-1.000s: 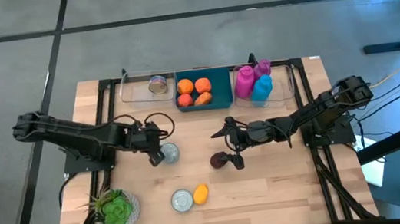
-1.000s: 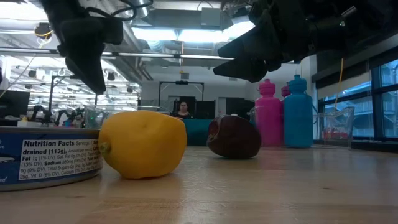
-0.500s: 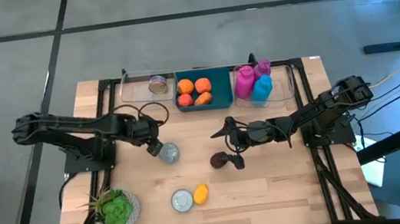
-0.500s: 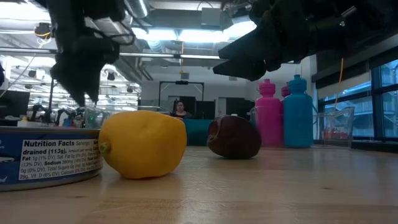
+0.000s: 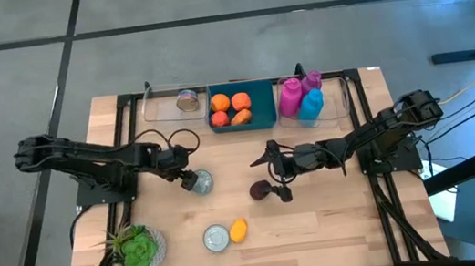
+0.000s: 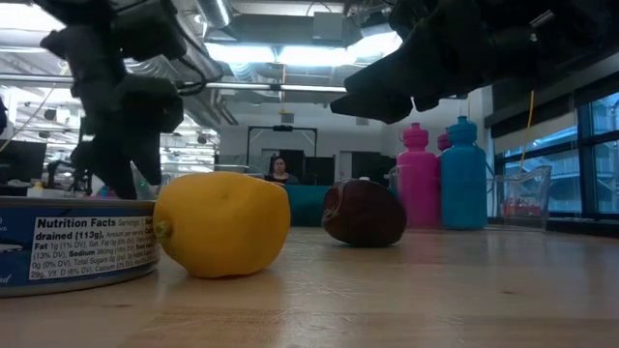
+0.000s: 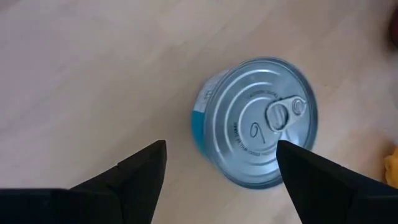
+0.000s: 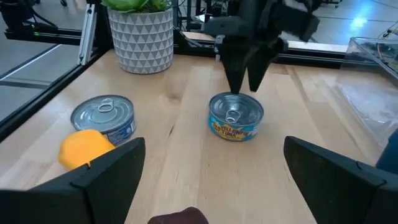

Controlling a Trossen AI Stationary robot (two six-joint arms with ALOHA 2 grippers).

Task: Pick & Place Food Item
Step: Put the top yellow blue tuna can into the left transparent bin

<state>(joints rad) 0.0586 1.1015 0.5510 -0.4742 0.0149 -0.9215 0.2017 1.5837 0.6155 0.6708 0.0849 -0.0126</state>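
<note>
A tuna can stands upright on the wooden table left of centre; its pull-tab lid faces up. My left gripper hangs open just above the can's left side, fingers pointing steeply down, touching nothing; the right wrist view shows it over the can. A dark red fruit lies mid-table. My right gripper waits open above and just behind that fruit.
A second can and a yellow lemon lie near the front edge, a potted plant at front left. At the back stand a teal bin of orange fruit, a clear bin with a can, and one with bottles.
My left gripper has come down toward the tuna can and rolled about its own axis. The can has stayed where it was.
</note>
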